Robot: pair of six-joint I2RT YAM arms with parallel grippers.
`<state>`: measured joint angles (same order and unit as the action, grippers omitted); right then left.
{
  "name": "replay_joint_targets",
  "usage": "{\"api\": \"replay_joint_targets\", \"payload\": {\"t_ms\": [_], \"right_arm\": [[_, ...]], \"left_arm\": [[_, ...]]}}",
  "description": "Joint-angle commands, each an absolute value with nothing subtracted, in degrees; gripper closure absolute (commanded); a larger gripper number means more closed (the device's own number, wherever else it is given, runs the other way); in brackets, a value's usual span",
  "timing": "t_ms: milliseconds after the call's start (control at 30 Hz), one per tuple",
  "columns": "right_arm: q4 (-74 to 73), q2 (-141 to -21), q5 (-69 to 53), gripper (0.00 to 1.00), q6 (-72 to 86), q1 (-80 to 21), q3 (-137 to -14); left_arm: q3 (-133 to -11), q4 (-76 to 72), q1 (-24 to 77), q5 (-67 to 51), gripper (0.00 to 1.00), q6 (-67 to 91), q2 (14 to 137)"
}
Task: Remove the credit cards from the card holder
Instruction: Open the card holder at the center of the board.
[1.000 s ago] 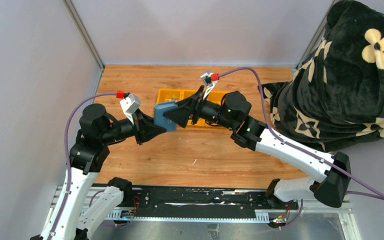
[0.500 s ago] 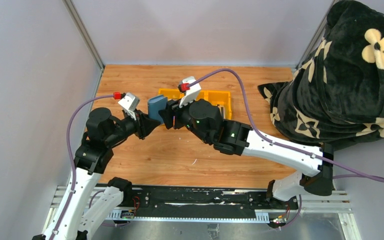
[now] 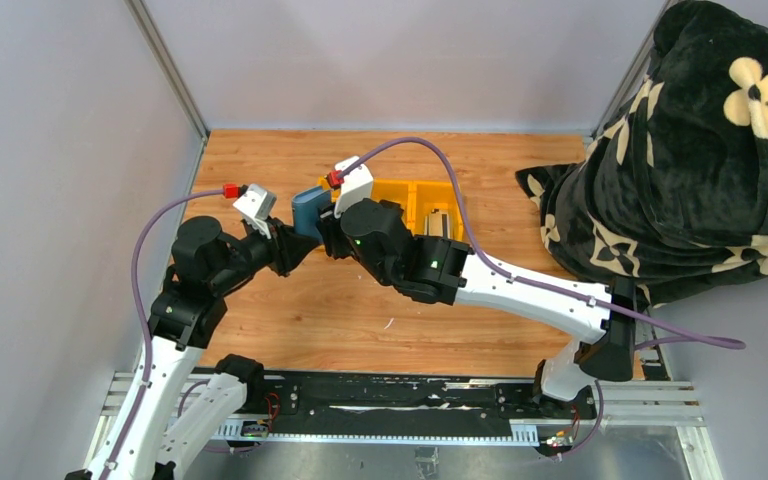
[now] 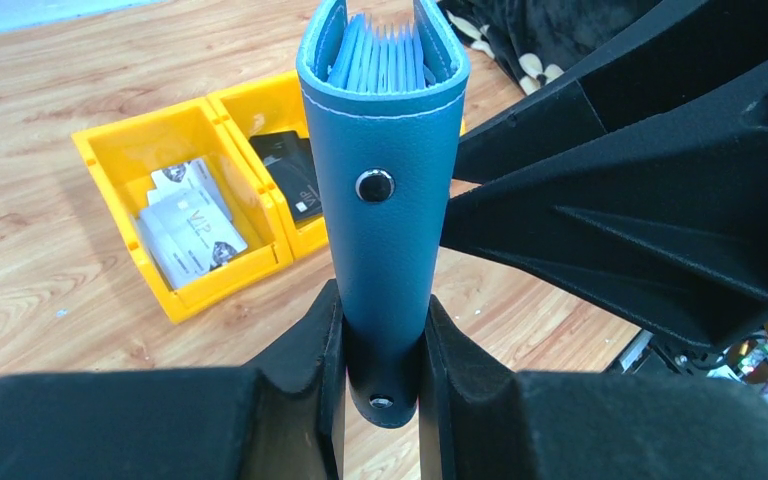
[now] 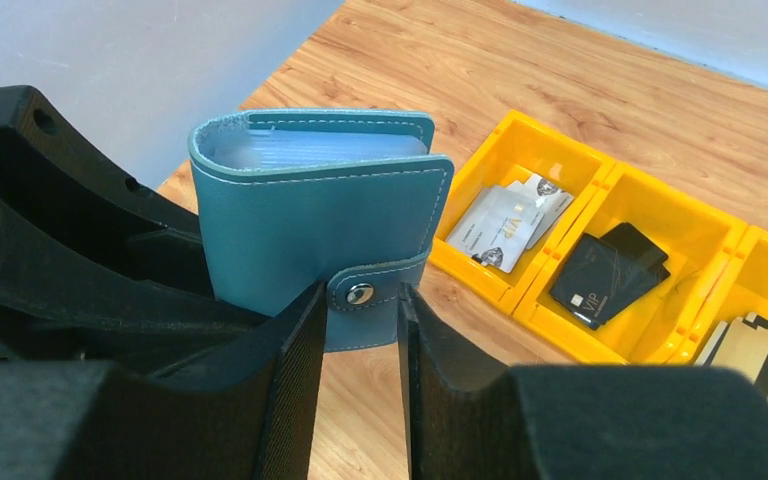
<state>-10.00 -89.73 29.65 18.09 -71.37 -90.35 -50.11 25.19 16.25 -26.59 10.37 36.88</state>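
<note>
Left hand (image 4: pixel 380 308): clamped low on the card holder (image 4: pixel 378 230), held upright above the worktop (image 3: pixel 360 310), left of centre.
Right hand (image 5: pixel 358 296): narrow around the snap strap (image 5: pixel 384 278); cannot tell if it pinches.
Handling: probably light with a soft cover; grip the strap tab.

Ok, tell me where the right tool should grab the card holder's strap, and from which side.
Pinch the strap tab across its snap, approaching from the tab's free end: it lies flat against the cover's face, and the left tool clamps the card holder steady.
</note>
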Motion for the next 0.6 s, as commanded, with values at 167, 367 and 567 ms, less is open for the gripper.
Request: {"api": "replay_joint_targets", "payload": {"t_ms": [167, 367, 567], "right_arm": [[-13.17, -91.51, 38.49, 0.93, 16.09, -71.89, -93.92], [-13.24, -89.44, 42.54, 1.0, 15.61, -71.73, -91.5], [-12.89, -85.9, 41.58, 1.0, 18.1, -70.23, -87.02]], "left_arm": [[-50.51, 21.53, 16.51, -27.87, 1.0, 11.49, 35.53], [-50.97, 21.48, 16.52, -28.32, 1.0, 11.78, 35.53], [-51.4, 21.21, 16.46, -28.9, 1.0, 12.21, 35.34]]}}
